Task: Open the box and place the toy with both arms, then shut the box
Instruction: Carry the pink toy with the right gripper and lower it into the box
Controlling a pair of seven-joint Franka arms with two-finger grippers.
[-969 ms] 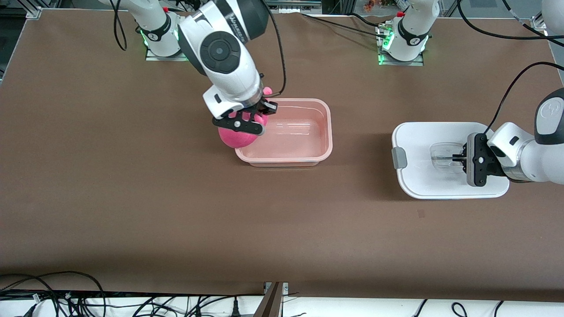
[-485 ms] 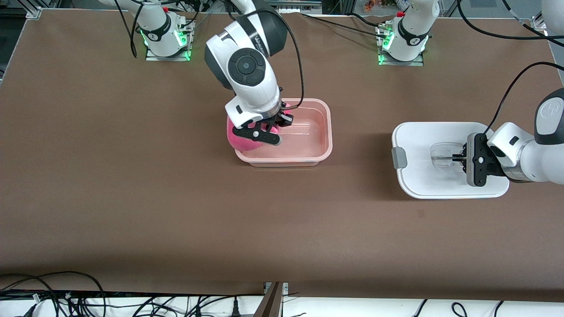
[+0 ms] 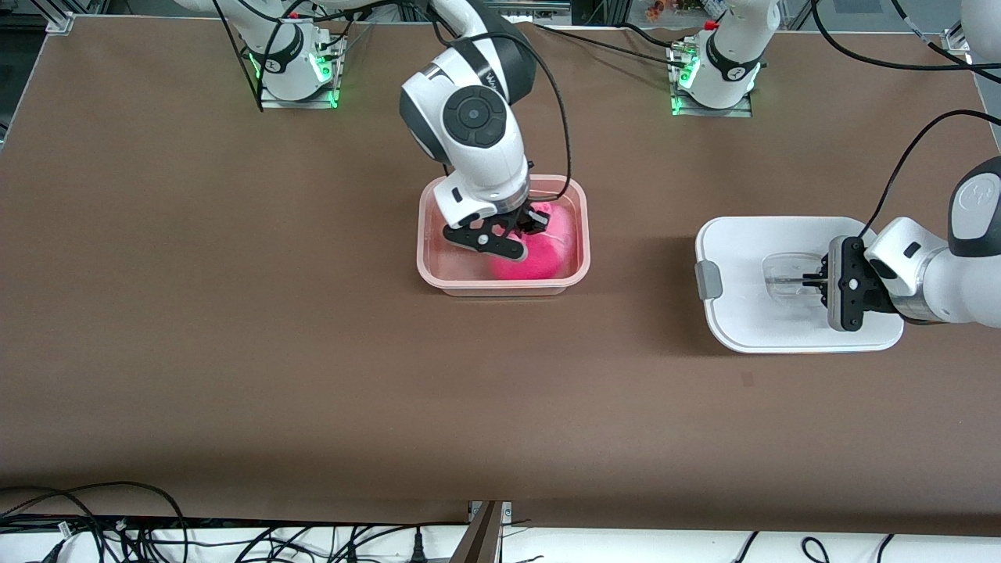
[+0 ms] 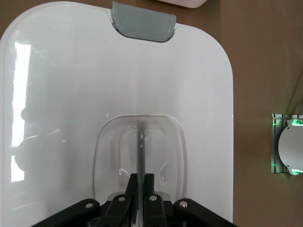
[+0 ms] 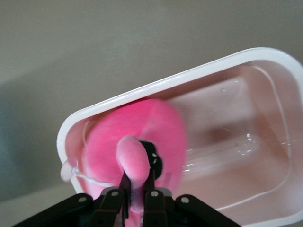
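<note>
Brown table (image 3: 235,313); toy (image 3: 539,254) in box (image 3: 426,234), half-hidden under right hand (image 3: 512,234).

Hot-pink toy (image 3: 539,254), pale translucent pink box (image 3: 428,258), white grey-clipped lid (image 3: 735,258).

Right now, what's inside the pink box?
The toy is inside the box, over the end toward the left arm, with the right gripper pinching a protruding part of it. The box floor under the toy is covered; the rest shows bare.
</note>
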